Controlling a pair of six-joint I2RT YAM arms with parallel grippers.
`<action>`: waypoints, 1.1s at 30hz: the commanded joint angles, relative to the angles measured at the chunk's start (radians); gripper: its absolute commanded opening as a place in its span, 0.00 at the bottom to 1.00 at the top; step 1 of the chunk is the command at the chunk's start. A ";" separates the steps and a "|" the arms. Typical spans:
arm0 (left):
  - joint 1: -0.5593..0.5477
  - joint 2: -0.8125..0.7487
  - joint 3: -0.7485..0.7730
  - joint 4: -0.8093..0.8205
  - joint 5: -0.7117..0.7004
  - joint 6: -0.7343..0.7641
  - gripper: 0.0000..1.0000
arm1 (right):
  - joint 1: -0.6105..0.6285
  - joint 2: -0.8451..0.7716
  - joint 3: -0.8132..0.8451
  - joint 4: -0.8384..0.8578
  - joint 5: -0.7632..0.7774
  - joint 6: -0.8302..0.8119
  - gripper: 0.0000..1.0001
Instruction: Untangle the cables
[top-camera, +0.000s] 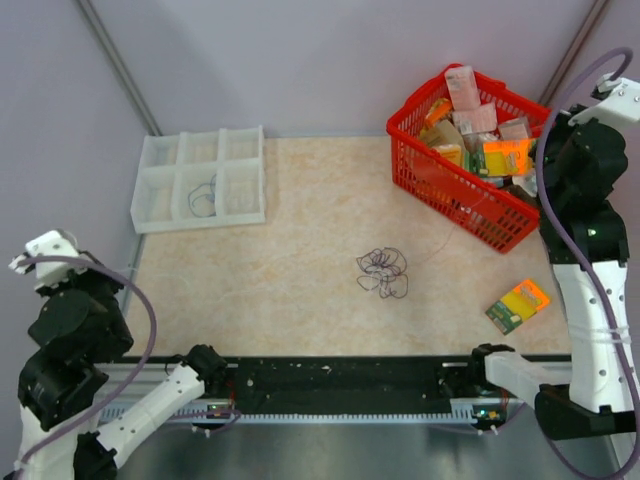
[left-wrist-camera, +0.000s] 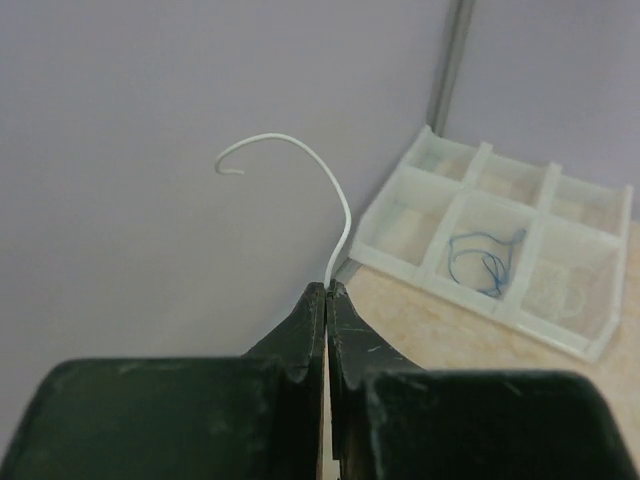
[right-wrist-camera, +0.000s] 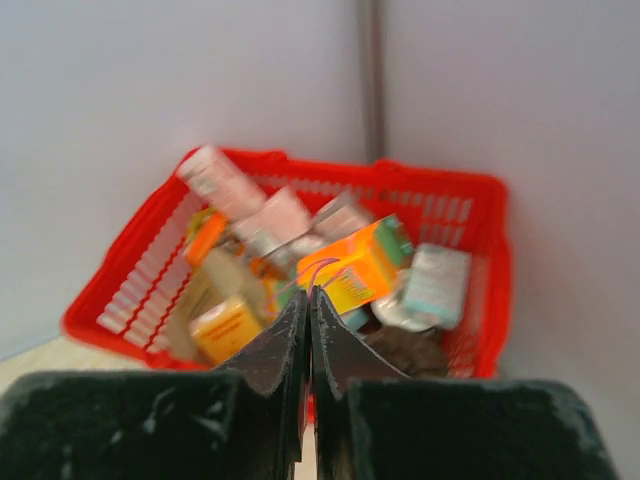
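Observation:
A small knot of dark thin cables (top-camera: 383, 272) lies on the beige table near the middle. A faint thin strand (top-camera: 438, 246) runs from it toward the red basket. My left gripper (left-wrist-camera: 328, 286) is shut on a white wire (left-wrist-camera: 322, 170), which curls up and left from the tips. My right gripper (right-wrist-camera: 309, 291) is shut on a thin pink-purple wire (right-wrist-camera: 322, 266), held over the basket. A blue cable (left-wrist-camera: 486, 259) lies in a middle compartment of the white tray and also shows in the top view (top-camera: 203, 197). A pale cable (left-wrist-camera: 556, 287) lies in the neighbouring compartment.
The white divided tray (top-camera: 152, 178) stands at the back left, beside the wall. A red basket (top-camera: 440, 172) full of packets stands at the back right. An orange-green packet (top-camera: 519, 305) lies on the table at the right. A black rail (top-camera: 330, 385) runs along the near edge.

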 joint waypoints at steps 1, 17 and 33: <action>-0.002 0.109 0.036 -0.200 0.255 -0.099 0.00 | -0.053 -0.062 -0.074 -0.052 -0.424 0.285 0.00; -0.001 0.557 -0.478 0.428 1.490 -0.406 0.00 | -0.029 -0.125 -0.419 0.042 -1.112 0.476 0.00; -0.110 1.085 -0.347 0.676 1.669 -0.438 0.20 | -0.027 -0.164 -0.520 0.046 -1.114 0.456 0.00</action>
